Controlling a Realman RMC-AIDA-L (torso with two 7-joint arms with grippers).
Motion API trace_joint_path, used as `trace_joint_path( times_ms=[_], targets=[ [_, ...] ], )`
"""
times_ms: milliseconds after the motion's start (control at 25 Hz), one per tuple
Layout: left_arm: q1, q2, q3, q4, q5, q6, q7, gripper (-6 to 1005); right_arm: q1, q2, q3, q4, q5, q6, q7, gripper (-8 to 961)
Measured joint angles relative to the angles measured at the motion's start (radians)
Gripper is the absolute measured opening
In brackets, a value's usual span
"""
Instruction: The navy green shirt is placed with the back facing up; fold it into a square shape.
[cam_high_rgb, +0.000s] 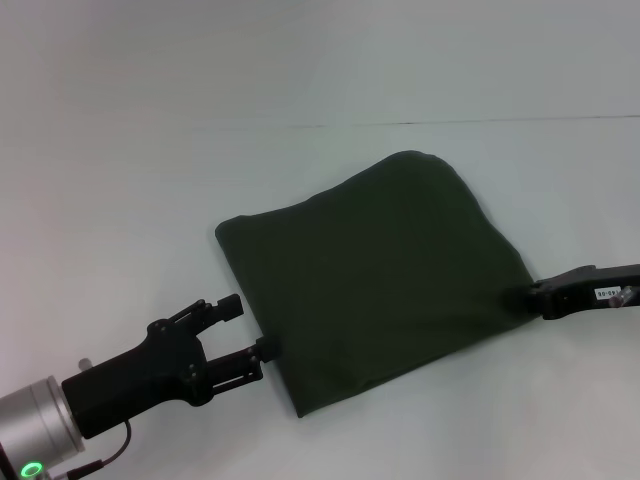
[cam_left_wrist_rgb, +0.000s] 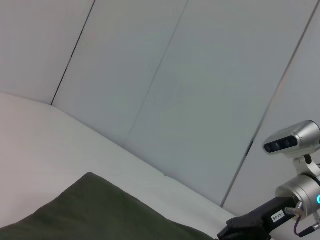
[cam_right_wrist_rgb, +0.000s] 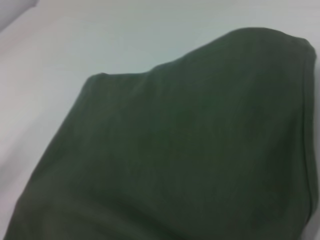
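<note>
The navy green shirt (cam_high_rgb: 375, 275) lies folded into a rough square, turned at an angle on the white table (cam_high_rgb: 120, 180), with its plain side up. My left gripper (cam_high_rgb: 250, 327) is at the shirt's near-left edge. It stands open, one fingertip (cam_high_rgb: 268, 348) above the cloth edge and the other fingertip (cam_high_rgb: 233, 306) off the cloth. My right gripper (cam_high_rgb: 522, 297) meets the shirt's right edge. In the left wrist view the shirt (cam_left_wrist_rgb: 90, 210) shows low down, with the right gripper (cam_left_wrist_rgb: 245, 227) beyond it. The shirt (cam_right_wrist_rgb: 190, 150) fills the right wrist view.
The white table extends all around the shirt, with a thin seam (cam_high_rgb: 420, 123) running across behind it. Pale wall panels (cam_left_wrist_rgb: 175, 75) stand beyond the table. The robot's right wrist camera (cam_left_wrist_rgb: 292, 140) shows in the left wrist view.
</note>
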Motion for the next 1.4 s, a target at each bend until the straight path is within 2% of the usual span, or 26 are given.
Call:
trace_joint_path(
  times_ms=[160, 440, 560, 680, 880, 1040, 1320, 1400],
  targets=[
    [0.0, 0.0, -0.001, 0.0, 0.0, 0.0, 0.0, 908, -0.003, 0.0, 0.02, -0.009, 0.001, -0.005, -0.014, 14],
    [-0.003, 0.0, -0.002, 0.008, -0.006, -0.002, -0.011, 907, -0.004, -0.015, 0.168, -0.037, 0.09, -0.11, -0.097, 17],
    [-0.007, 0.003, -0.004, 0.01, -0.027, -0.018, -0.035, 908, -0.004, -0.02, 0.2, -0.037, 0.126, -0.13, -0.105, 18],
    [-0.018, 0.006, -0.005, 0.01, -0.062, -0.06, -0.094, 908, -0.003, -0.019, 0.208, -0.037, 0.139, -0.129, -0.105, 20],
    [-0.061, 0.016, -0.004, 0.019, -0.089, -0.194, -0.287, 907, -0.002, -0.009, 0.183, -0.038, 0.136, -0.168, -0.136, 22],
    [-0.095, 0.022, 0.0, 0.025, -0.09, -0.27, -0.38, 907, -0.01, -0.001, 0.184, -0.038, 0.138, -0.195, -0.181, 190],
    [-0.155, 0.025, 0.01, 0.026, -0.08, -0.461, -0.533, 908, -0.015, -0.001, 0.203, -0.045, 0.141, -0.22, -0.183, 442],
    [-0.173, 0.025, 0.013, 0.026, -0.079, -0.509, -0.582, 908, -0.015, -0.001, 0.206, -0.046, 0.141, -0.213, -0.182, 548]
  ],
)
